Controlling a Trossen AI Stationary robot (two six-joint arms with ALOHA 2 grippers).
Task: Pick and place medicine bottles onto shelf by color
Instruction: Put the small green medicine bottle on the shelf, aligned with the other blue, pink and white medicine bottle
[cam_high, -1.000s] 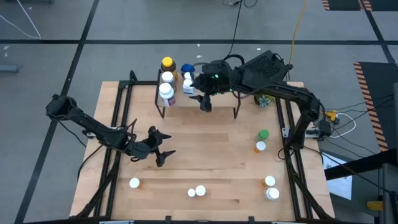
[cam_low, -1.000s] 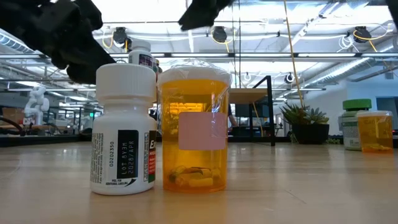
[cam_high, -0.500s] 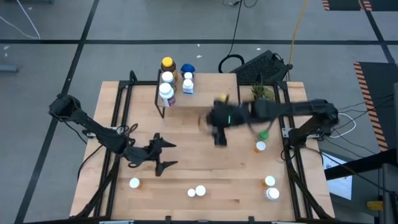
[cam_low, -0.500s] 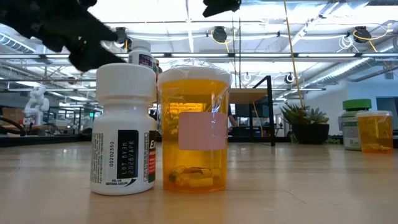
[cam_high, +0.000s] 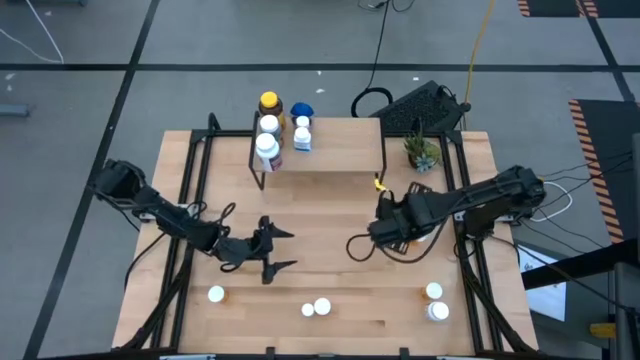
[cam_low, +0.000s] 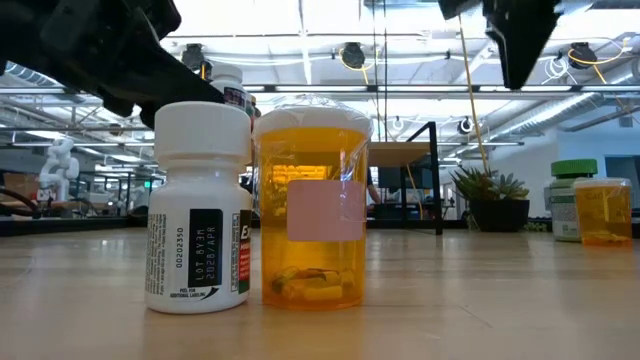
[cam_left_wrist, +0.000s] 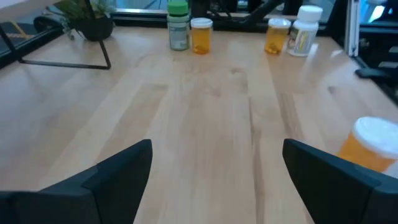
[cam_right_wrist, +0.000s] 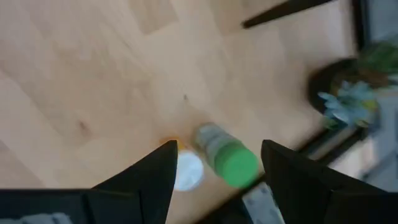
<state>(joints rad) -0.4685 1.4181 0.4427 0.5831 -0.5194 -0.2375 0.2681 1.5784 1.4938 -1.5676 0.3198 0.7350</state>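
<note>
The shelf (cam_high: 330, 145) stands at the table's far side. On its left end stand a yellow-capped bottle (cam_high: 268, 102), a blue-capped one (cam_high: 301, 110) and four white ones (cam_high: 266, 147). My right gripper (cam_high: 400, 230) hovers open over a green-capped bottle (cam_right_wrist: 227, 158) and a white-capped orange bottle (cam_right_wrist: 186, 169), touching neither; my arm hides both in the high view. My left gripper (cam_high: 275, 250) is open and empty above the table's near left. Near it stand a white bottle (cam_low: 200, 210) and an orange bottle (cam_low: 310, 210).
Other bottles stand on the table near its front edge: one (cam_high: 216, 294) at the left, and two (cam_high: 436, 302) at the right. A potted plant (cam_high: 420, 152) sits right of the shelf. Bare wood lies between the grippers.
My right gripper has drawn back from the shelf's left end toward the table's right and near side, ending above the green-capped and orange bottles. My left gripper has drifted a little toward the table's right and near edge, staying open.
</note>
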